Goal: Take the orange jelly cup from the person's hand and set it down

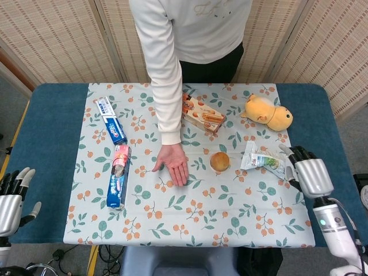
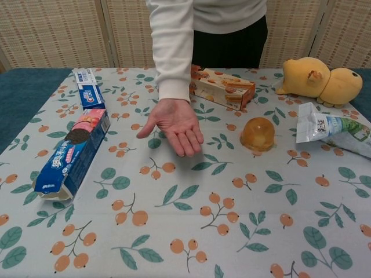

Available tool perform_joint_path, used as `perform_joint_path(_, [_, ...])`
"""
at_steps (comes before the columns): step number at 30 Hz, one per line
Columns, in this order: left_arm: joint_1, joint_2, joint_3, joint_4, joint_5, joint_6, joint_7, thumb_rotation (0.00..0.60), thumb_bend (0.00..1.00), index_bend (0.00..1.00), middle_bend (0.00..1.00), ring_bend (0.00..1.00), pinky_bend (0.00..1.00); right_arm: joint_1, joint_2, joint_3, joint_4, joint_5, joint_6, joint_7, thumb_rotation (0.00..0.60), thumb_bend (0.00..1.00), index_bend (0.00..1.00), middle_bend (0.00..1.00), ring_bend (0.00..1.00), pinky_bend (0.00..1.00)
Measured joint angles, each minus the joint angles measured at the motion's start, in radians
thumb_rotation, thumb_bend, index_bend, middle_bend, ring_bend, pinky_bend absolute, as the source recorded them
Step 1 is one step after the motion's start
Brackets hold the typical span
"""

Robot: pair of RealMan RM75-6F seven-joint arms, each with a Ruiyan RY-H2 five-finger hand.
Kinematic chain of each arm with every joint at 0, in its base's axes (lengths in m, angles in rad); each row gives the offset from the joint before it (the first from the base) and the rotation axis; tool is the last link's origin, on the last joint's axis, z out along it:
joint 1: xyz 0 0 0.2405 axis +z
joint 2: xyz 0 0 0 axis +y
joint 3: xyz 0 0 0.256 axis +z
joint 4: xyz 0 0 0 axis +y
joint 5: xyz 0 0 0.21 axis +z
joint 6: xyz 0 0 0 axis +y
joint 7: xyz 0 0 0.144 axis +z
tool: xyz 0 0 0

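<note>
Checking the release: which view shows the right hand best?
The head view: the right hand shows whole and empty, at the table's right edge, clear of the jelly cup. The chest view doesn't show it.
</note>
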Motion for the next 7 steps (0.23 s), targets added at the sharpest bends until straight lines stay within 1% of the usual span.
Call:
perform_joint_path(3, [-0.004,0.001,-0.002,-0.011,0.0,-0.001,0.011,0.6,0.32,0.05,0.0,0.01,0.0,-0.061,0.036,-0.021,-0.023,-0.02,0.061,0.013,0.6,0.57,0.16,0.27,0.18,0.33])
perform_joint_path(7, [-0.013,0.001,-0.009,-0.022,-0.004,-0.006,0.022,0.6,0.32,0.05,0.0,0.01,0.0,-0.13,0.06,-0.041,-0.037,-0.038,0.123,0.024,0.6,0.57,0.17,0.27,0.18,0.33])
